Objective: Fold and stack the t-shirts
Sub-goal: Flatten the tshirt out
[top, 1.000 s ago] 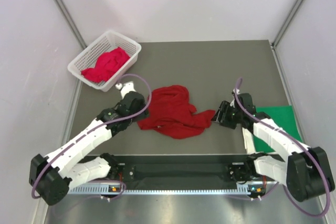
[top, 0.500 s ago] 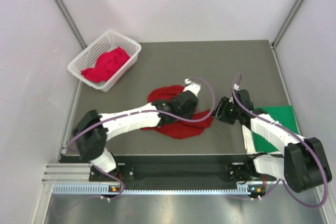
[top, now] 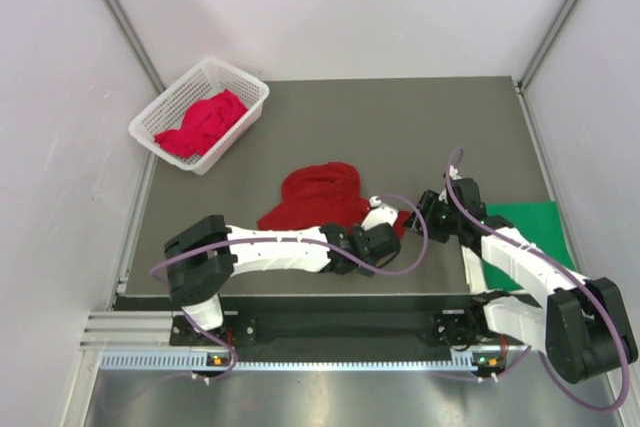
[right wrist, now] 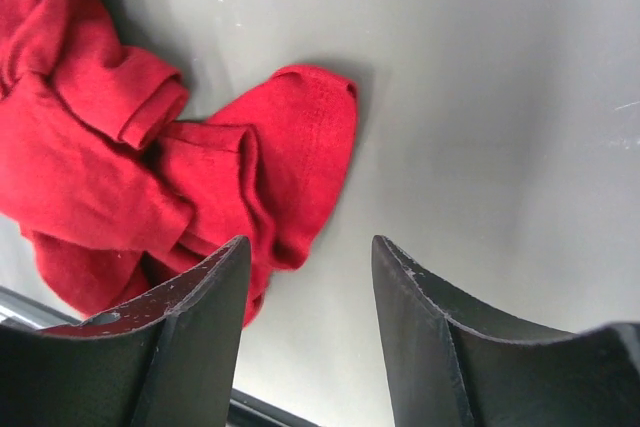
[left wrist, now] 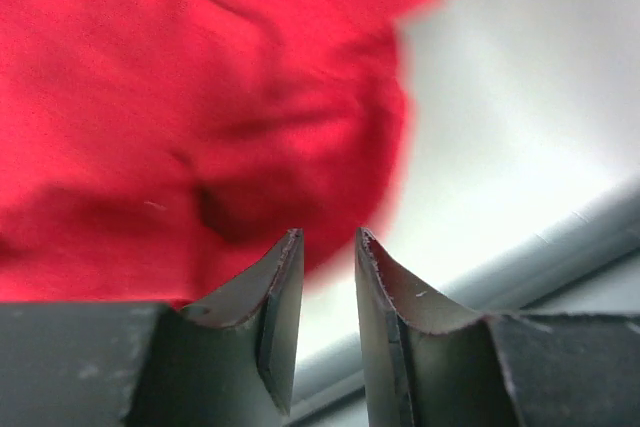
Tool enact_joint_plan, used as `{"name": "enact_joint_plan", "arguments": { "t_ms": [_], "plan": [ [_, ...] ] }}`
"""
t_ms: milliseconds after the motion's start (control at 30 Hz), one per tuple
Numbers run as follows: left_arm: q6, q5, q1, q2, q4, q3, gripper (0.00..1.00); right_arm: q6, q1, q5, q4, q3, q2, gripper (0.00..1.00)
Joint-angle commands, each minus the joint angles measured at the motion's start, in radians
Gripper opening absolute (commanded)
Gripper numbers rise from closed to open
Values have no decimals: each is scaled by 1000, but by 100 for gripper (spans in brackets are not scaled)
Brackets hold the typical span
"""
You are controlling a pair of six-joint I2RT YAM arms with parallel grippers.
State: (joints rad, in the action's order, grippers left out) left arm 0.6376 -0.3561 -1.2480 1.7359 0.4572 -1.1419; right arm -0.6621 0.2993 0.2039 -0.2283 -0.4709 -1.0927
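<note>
Grey worktop (top: 400, 127), crumpled red shirt (top: 320, 197) at its middle, both arms at the cloth's near-right end.
Soft and wrinkled, the heap runs far-left to near-right. A white lattice basket (top: 155, 115) far left holds a second shirt (top: 205, 117), and a flat green mat (top: 540, 219) lies at the right edge. Left pincer (left wrist: 328, 237), narrow and empty, is nearest, the hem just ahead. Right pincer (right wrist: 310, 242), wider and empty, faces a stitched sleeve ahead-left.
</note>
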Motion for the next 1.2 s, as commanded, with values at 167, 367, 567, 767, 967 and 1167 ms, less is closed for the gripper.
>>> {"name": "enact_joint_plan", "arguments": {
  "t_ms": [167, 367, 567, 767, 967, 1167],
  "plan": [
    [129, -48, -38, -36, 63, -48, 39, 21, 11, 5, 4, -6, 59, 54],
    [-5, -225, 21, 4, 80, -145, 45, 15, 12, 8, 3, -2, 63, 54],
    [-144, -273, 19, 96, 58, -202, 45, 9, 12, 9, -6, -3, 79, 54],
    [-193, -260, 19, 137, 38, -180, 45, 1, 11, 9, -2, 11, 85, 54],
    [-207, -284, 16, 180, 26, -199, 47, -1, 12, 11, 4, 15, 85, 54],
    [-220, -294, 13, 223, 17, -216, 47, 1, 11, 11, -3, 11, 91, 54]
  ]
}}
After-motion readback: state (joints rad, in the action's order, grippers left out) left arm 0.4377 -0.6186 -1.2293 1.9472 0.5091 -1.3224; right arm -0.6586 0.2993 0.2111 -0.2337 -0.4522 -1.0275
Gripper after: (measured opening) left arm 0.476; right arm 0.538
